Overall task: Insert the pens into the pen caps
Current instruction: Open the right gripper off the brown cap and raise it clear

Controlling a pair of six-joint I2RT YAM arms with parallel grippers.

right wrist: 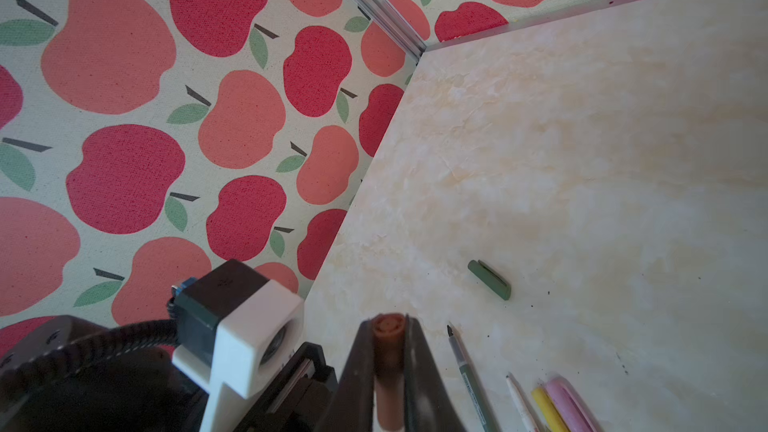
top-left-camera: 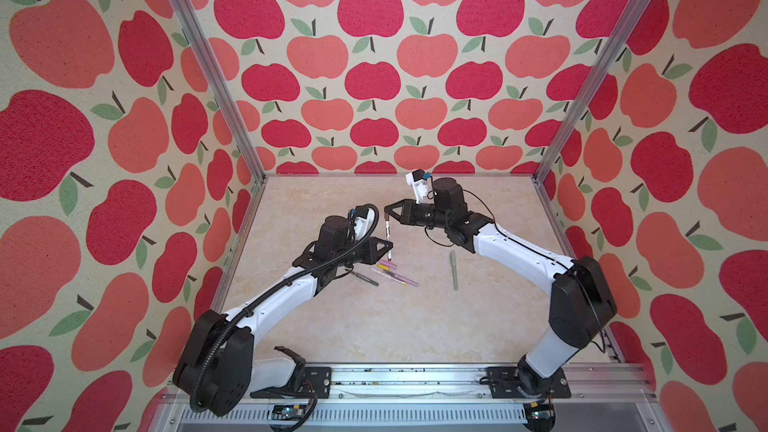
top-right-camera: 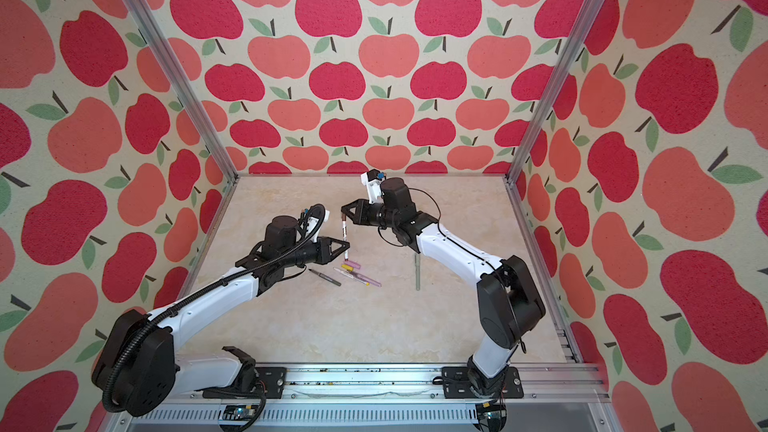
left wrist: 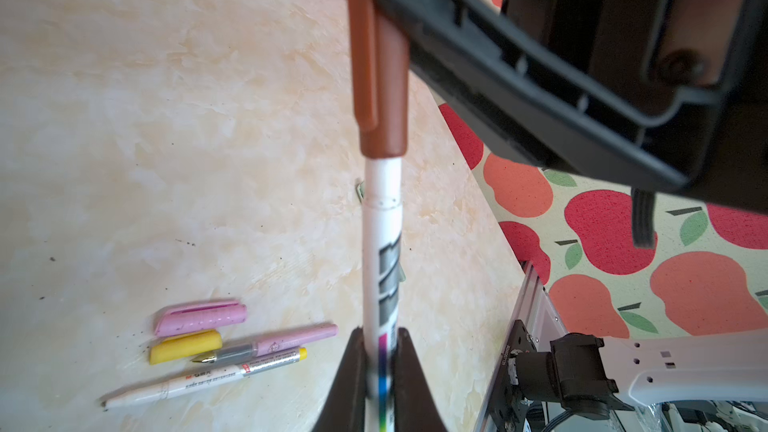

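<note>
Aluminium rail (top-left-camera: 415, 380) at the front edge carries both arm bases. Left gripper (top-left-camera: 390, 246) is clamped tight on the lower barrel of the grey-white-and-brown pen (top-left-camera: 388, 231), held clear above the marbled cream table (top-left-camera: 332, 326). The pen's far end sits inside the brown cap (left wrist: 382, 89), a smooth plastic tube with a flat clip. The right gripper (top-left-camera: 386, 210) pinches that cap between narrow jaws; how deep the pen goes in cannot be told.

On the table, from the left:
- The dark green pen (top-left-camera: 365, 278) has a bare tip, and the dark green cap (right wrist: 489, 279) lies apart from it.
- The yellow cap (left wrist: 185, 347) and the speckled lilac-pink cap (left wrist: 201, 317) lie side by side, both empty.
- The white-and-yellow pen (left wrist: 199, 380) and the lilac-pink pen (left wrist: 282, 340) are uncapped.
- The sage green pen (top-left-camera: 454, 270) lies alone, well apart.
</note>
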